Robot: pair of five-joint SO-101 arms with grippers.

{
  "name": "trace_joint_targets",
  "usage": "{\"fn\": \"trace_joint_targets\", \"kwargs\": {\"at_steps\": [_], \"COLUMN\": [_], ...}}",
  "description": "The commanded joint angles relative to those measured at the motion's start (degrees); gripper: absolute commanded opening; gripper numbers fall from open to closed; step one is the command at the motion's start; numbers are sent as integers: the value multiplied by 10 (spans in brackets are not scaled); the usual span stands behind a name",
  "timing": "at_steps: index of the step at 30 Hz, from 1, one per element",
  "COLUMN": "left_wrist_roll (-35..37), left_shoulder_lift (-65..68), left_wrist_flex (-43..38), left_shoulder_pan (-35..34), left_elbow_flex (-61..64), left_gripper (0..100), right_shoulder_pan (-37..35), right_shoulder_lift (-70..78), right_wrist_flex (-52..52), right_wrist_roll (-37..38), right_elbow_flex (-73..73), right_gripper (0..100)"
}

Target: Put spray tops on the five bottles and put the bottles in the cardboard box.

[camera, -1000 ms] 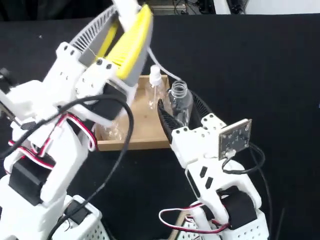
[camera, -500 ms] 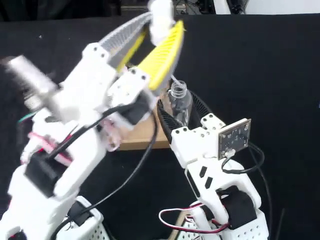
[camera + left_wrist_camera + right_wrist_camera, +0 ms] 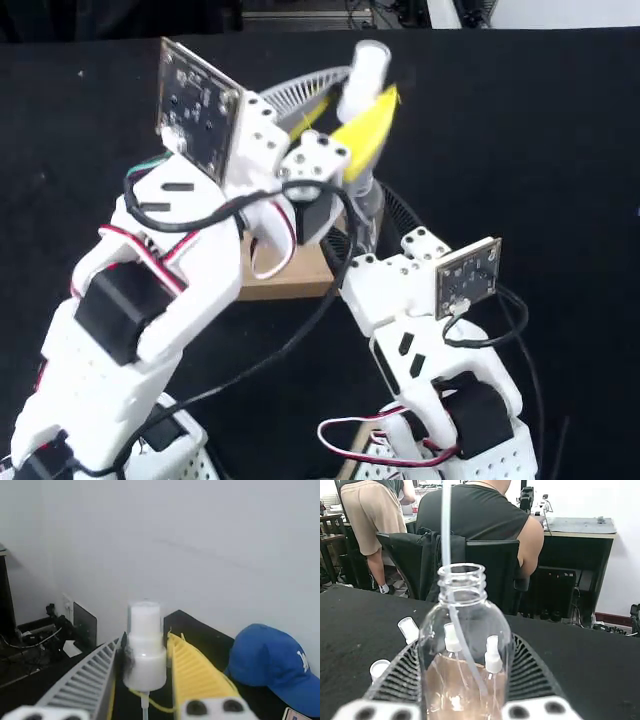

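White spray top (image 3: 145,647) sits clamped in the left gripper (image 3: 145,641), its tube (image 3: 445,530) inside the bottle (image 3: 462,630) the right gripper (image 3: 465,652) grips.

Several bottles (image 3: 462,645), one uncapped; one cardboard box (image 3: 285,285); one blue cap (image 3: 272,655). Five spray tops counted: one spray top (image 3: 145,645) held aloft; two white ones on bottles in the box (image 3: 350,630); two upright (image 3: 451,637) (image 3: 492,655), seen through the bottle.
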Motion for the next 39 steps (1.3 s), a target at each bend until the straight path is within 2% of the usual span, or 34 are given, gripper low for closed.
{"fn": "trace_joint_targets", "kwargs": {"at_steps": [1, 4, 8, 12, 18, 21, 27, 32, 39], "left_wrist_roll": [-4, -3, -5, -7, -4, -3, -2, -2, -2], "left_shoulder_lift": [0, -2, -22, -55, -115, -138, -185, -209, -270], "left_wrist_flex": [36, 77, 120, 127, 147, 173, 173, 123, 7], "left_shoulder_pan": [15, 12, 12, 0, -167, -256, -419, -501, -565], "left_elbow_flex": [-29, -36, -60, -91, -67, -26, 95, 223, 422], "left_gripper": [133, 213, 198, 198, 198, 198, 198, 198, 198], "right_shoulder_pan": [-3, -3, -3, -3, -2, -2, -2, -5, -6], "right_shoulder_lift": [-8, -8, -8, -8, -1, 7, 82, 169, 225], "right_wrist_flex": [-18, -17, -17, -18, -40, -113, -313, -399, -403], "right_wrist_roll": [-3, -3, -3, -3, -5, -6, -6, -4, -4], "right_elbow_flex": [-2, -2, -1, 6, 29, 65, 155, 173, 174], "right_gripper": [11, 11, 11, 11, 11, 10, 10, 10, 12]}}
